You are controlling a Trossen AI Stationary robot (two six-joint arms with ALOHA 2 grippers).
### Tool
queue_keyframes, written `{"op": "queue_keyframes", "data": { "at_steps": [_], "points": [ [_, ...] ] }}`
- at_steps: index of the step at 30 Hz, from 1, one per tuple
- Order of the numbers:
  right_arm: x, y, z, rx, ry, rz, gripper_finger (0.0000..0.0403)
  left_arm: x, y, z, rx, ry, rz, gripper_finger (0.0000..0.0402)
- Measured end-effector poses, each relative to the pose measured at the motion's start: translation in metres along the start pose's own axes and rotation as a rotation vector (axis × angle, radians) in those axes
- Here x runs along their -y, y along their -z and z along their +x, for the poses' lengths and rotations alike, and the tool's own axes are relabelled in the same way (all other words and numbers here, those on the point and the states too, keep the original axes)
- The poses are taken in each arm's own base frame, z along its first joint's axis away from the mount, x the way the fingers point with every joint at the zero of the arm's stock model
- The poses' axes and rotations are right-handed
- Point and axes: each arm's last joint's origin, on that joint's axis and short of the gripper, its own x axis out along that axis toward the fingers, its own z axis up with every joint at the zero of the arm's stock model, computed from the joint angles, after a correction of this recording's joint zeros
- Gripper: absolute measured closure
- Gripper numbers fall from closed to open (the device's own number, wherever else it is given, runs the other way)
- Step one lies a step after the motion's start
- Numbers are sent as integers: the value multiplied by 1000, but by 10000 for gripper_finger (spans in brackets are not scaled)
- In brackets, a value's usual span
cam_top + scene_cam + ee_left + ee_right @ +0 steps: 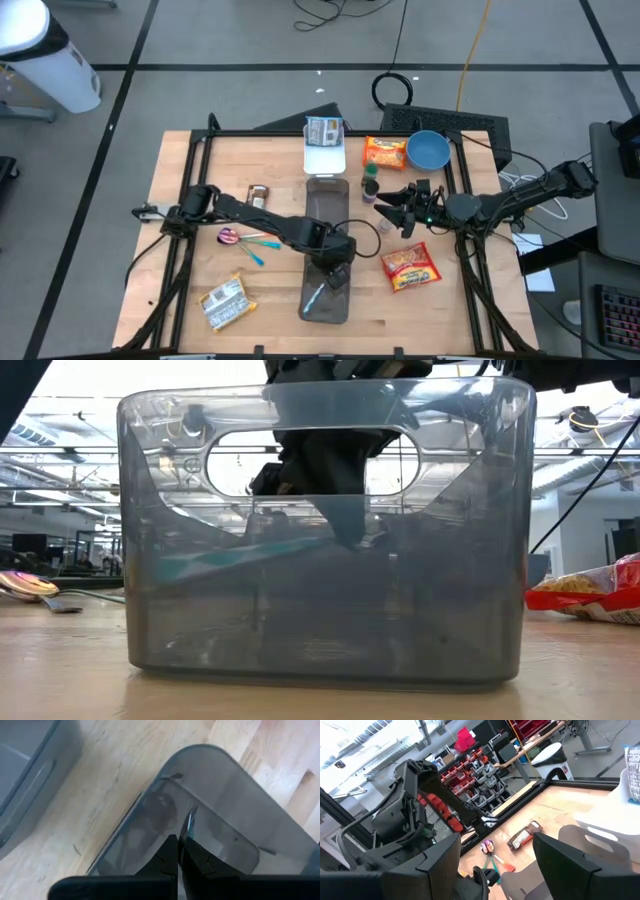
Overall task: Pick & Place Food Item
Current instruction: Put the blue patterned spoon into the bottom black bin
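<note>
Your left tool (338,277) was pinched together inside the grey bin (326,240) at 6 o'clock on the desk (200,180); right tool (392,210) hung apart. Lifting crooked could've snagged the bin's wall.

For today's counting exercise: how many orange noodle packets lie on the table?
1: one orange packet at the far edge beside the blue bowl; the nearer one, right of the grey bin, is red.
</note>
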Motion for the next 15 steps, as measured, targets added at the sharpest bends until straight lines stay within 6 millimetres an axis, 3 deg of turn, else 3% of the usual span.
{"op": "queue_keyframes", "data": {
  "at_steps": [15],
  "points": [
    [0,0,0,-1,3,-3,161,-11,-7,10,-35,-11,-20,386]
  ]
}}
